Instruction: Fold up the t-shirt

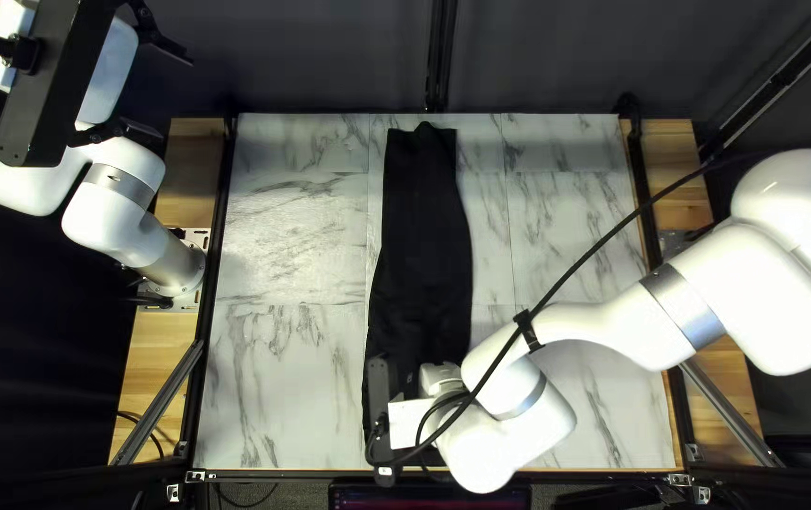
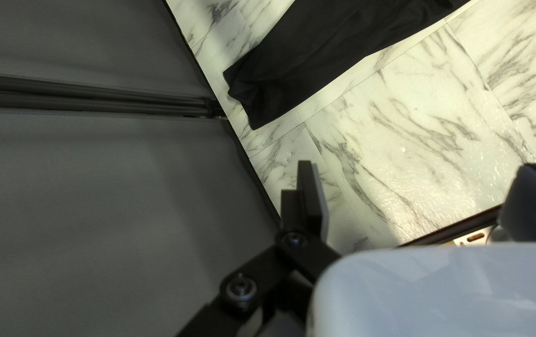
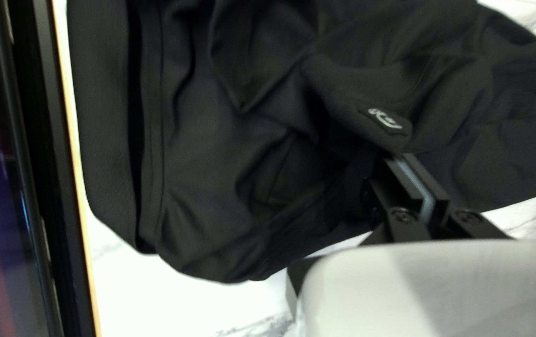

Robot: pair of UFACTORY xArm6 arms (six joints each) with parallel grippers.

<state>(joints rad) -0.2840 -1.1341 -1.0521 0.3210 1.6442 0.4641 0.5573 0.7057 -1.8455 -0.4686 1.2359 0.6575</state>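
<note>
Black cloth t-shirt (image 1: 424, 236) runs near to far as a narrow strip on the white marble-look table (image 1: 283, 378), near end rumpled. Black two-finger R gripper (image 3: 400, 158) is clamped on it in that near part; black two-finger L gripper (image 1: 177, 99) hangs open at far left. Prob. a near-to-far fold: lift low & slow, keep sides lined up, smooth creases b4 release, no dragging
</note>
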